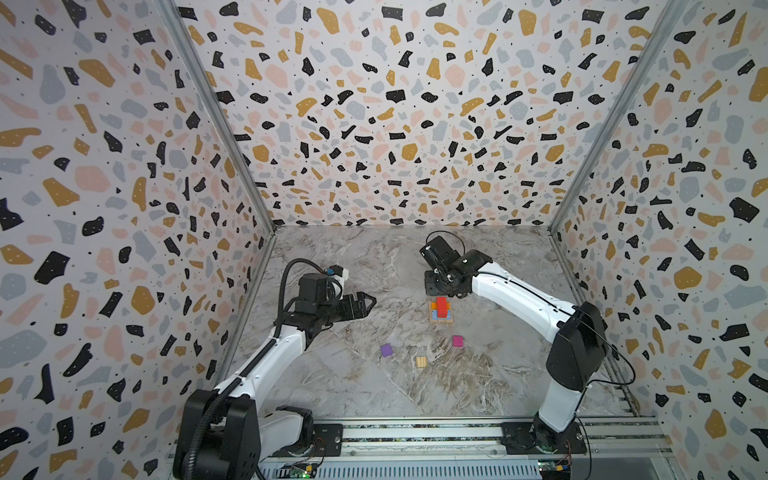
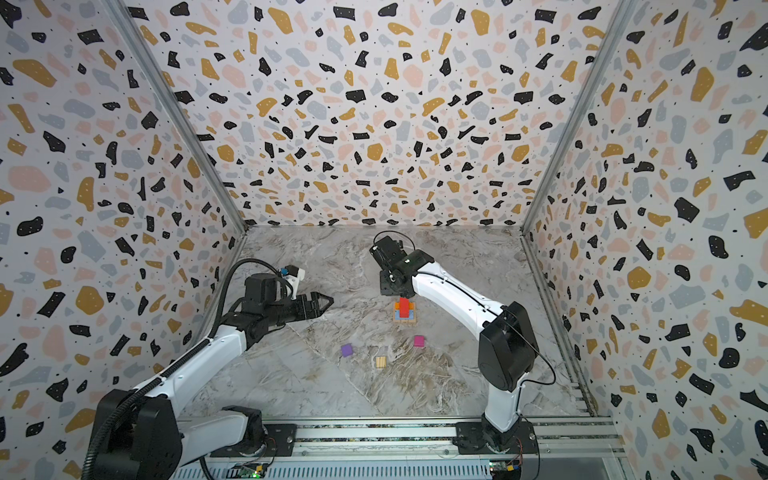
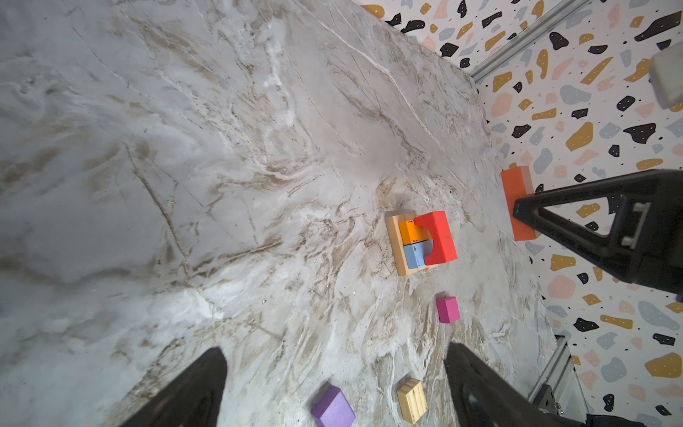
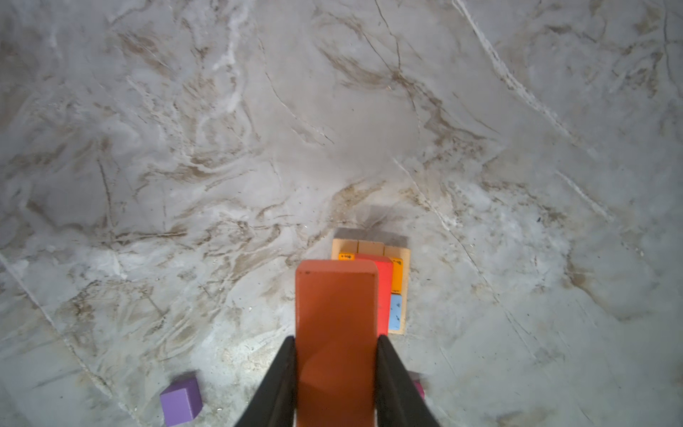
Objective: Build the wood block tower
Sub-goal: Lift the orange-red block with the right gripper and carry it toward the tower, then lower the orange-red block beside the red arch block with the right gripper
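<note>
The tower [image 1: 441,312] stands mid-table: a tan plank base [image 3: 397,255] carries an orange block [image 3: 409,232] and a blue block [image 3: 414,257], with a red arch block [image 3: 439,236] on top. My right gripper [image 1: 441,294] hangs just above the tower, shut on a long red-orange block [image 4: 336,318] that sticks out over the stack. In the left wrist view this held block [image 3: 515,192] shows above the tower's far side. My left gripper [image 1: 371,302] is open and empty, off to the left of the tower. A purple cube [image 1: 386,350] lies loose nearer the front.
A magenta cube [image 1: 457,341] and a small tan cube [image 1: 421,361] lie loose on the marble table in front of the tower. Patterned walls enclose three sides. The arm rail [image 1: 415,436] runs along the front edge.
</note>
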Tool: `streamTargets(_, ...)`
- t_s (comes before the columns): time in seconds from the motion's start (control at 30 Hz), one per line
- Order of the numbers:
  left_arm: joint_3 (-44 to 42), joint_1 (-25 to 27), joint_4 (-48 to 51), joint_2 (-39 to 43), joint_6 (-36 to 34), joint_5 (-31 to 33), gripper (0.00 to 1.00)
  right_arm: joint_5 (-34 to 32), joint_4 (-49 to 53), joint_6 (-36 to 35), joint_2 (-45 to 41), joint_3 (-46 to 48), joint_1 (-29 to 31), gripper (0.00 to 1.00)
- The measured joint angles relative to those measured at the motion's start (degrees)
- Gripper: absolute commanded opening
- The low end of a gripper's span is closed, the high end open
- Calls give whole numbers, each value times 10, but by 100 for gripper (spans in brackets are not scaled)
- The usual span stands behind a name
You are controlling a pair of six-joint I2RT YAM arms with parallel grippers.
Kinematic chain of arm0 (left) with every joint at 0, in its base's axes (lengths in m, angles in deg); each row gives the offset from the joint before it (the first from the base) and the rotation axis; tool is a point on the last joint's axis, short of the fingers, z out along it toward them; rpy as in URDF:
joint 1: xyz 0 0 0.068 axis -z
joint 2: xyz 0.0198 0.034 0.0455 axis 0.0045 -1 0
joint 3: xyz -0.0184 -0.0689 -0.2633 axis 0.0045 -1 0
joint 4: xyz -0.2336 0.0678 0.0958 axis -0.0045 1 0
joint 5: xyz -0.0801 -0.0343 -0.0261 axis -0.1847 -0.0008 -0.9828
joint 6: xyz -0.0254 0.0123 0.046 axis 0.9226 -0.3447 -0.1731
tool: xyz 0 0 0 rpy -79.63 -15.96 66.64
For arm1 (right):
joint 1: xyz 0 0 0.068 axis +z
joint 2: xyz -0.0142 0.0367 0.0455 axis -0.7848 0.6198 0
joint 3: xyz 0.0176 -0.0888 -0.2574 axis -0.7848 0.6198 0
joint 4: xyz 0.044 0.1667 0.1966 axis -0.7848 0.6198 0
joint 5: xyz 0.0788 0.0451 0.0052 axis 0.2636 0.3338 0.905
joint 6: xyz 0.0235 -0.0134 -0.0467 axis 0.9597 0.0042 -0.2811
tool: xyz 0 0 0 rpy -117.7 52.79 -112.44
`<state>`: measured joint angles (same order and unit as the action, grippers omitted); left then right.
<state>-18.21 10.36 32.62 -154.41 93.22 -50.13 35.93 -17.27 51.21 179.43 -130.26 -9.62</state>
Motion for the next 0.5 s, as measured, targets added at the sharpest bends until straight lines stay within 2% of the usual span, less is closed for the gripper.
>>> streamTargets(0.5,0,2,0,0,0,0,94,12,-45,29,-20,111,-8,24)
